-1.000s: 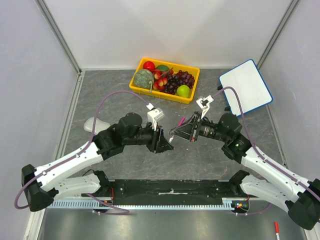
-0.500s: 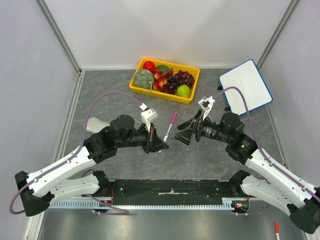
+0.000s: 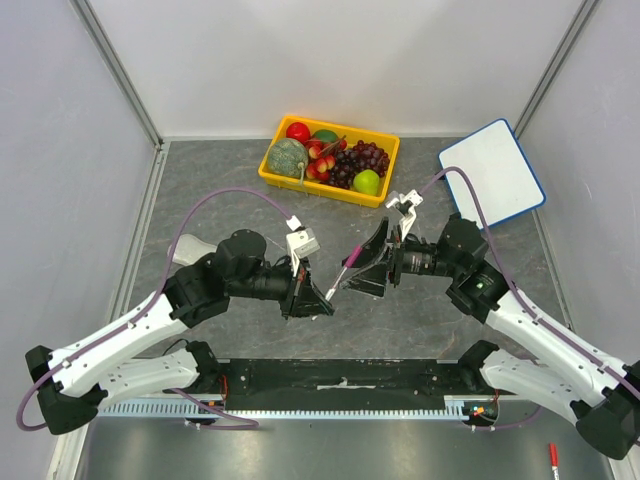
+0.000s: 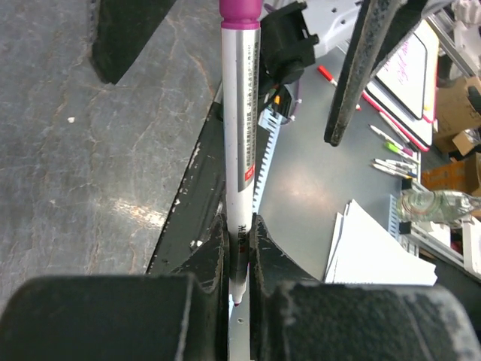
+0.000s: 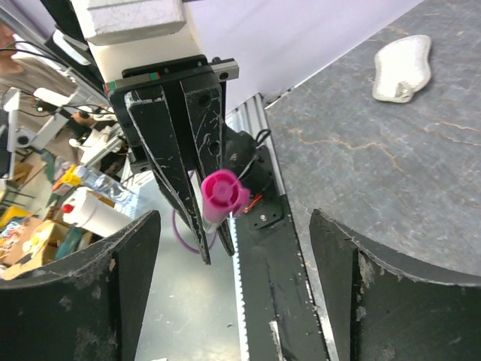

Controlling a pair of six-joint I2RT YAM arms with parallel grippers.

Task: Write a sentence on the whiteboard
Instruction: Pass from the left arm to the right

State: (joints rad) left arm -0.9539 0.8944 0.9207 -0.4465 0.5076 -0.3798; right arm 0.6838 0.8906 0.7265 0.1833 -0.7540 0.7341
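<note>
The tail end of the white-barrelled marker with a magenta cap (image 3: 342,275) (image 4: 240,113) is buried between the fingers of the left gripper (image 3: 322,297) (image 4: 239,226), which are clamped tight on it. The print along the barrel is too small to read. The cap points into the right gripper (image 3: 358,265) (image 5: 233,218), whose fingers stand wide apart on either side without touching it. A pale flat lump (image 3: 188,245) (image 5: 403,68) on the left of the grey stone-patterned table (image 3: 230,180) is half hidden by the left arm. The small white rectangular whiteboard with a thin blue rim (image 3: 492,175) lies in the far right corner, well apart from both grippers (the right arm's purple cable crosses its near left corner). Left of it sits a yellow plastic basket (image 3: 342,128) of fruit. Off the table, the left wrist view catches a white panel with pink scrawl (image 4: 409,64), too small to make out.
</note>
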